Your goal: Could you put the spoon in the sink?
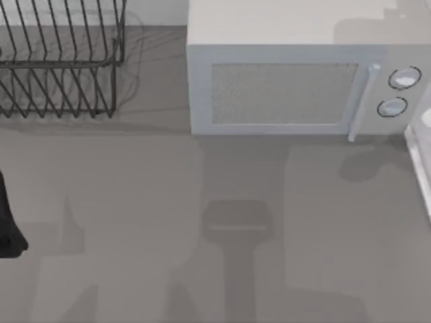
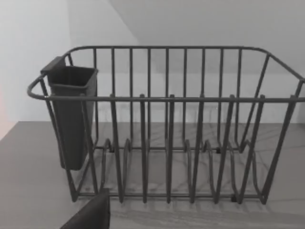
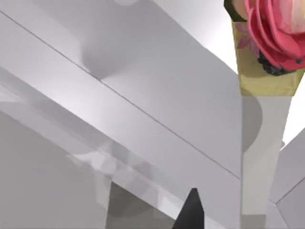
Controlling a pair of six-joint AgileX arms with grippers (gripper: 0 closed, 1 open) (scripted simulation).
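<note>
Dark wire rack [image 2: 167, 124], matt grey table [image 1: 135, 202], smooth white microwave [image 1: 283, 87].

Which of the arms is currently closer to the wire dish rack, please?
Left. The left arm sits at the table's left edge, just in front of the dish rack; the right hand faces white surfaces elsewhere.

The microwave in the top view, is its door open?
No, the microwave door sits flush and closed against its front, handle beside the two dials.

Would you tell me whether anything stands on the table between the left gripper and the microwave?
Nothing visible stands between the left gripper and the microwave; the table there is bare, the dish rack farther back.
</note>
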